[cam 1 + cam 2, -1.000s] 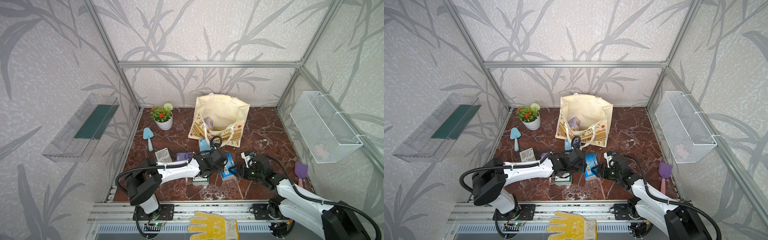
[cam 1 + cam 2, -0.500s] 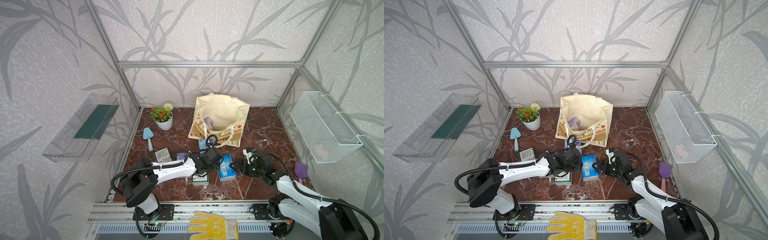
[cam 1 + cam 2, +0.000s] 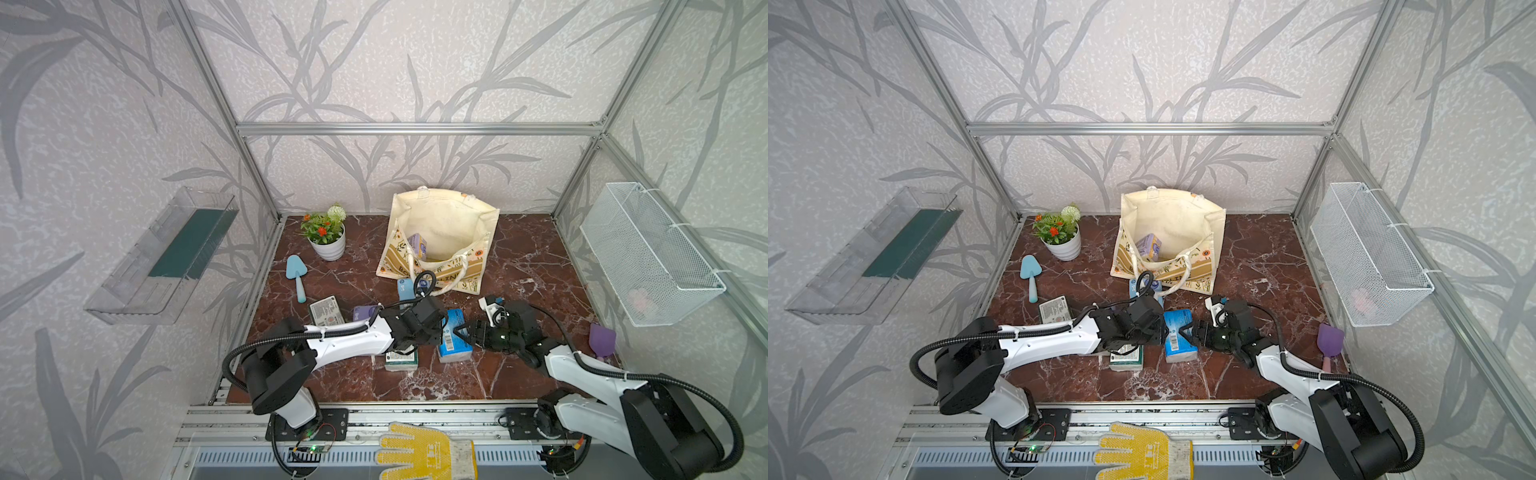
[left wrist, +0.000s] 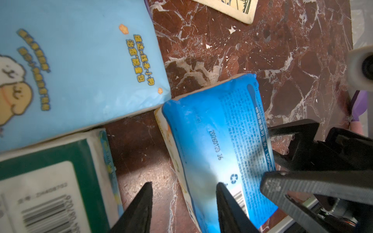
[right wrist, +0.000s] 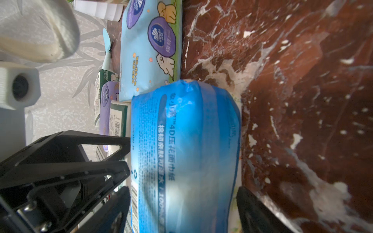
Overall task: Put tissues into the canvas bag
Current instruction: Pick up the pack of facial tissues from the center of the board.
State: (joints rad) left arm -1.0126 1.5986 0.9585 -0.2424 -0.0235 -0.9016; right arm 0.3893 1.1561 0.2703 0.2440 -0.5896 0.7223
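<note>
A blue tissue pack (image 3: 455,340) lies just in front of the canvas bag (image 3: 444,216), barely shifted. The right gripper (image 5: 182,189) has closed in and widened its jaws to straddle it; whether they press yet is unclear. The left gripper (image 4: 184,184), jaws parted and empty, flanks the opposite side. One lilac pack (image 3: 417,245) already sits inside the bag; a second lift looks imminent.

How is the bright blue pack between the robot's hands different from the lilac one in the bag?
The bright blue pack lies on the marble table, outside the canvas bag; the lilac pack is already inside it, tilted. The bright blue pack sits between the fingers of the right hand; nothing touches the lilac pack. Both are plastic-wrapped tissue packs.
</note>
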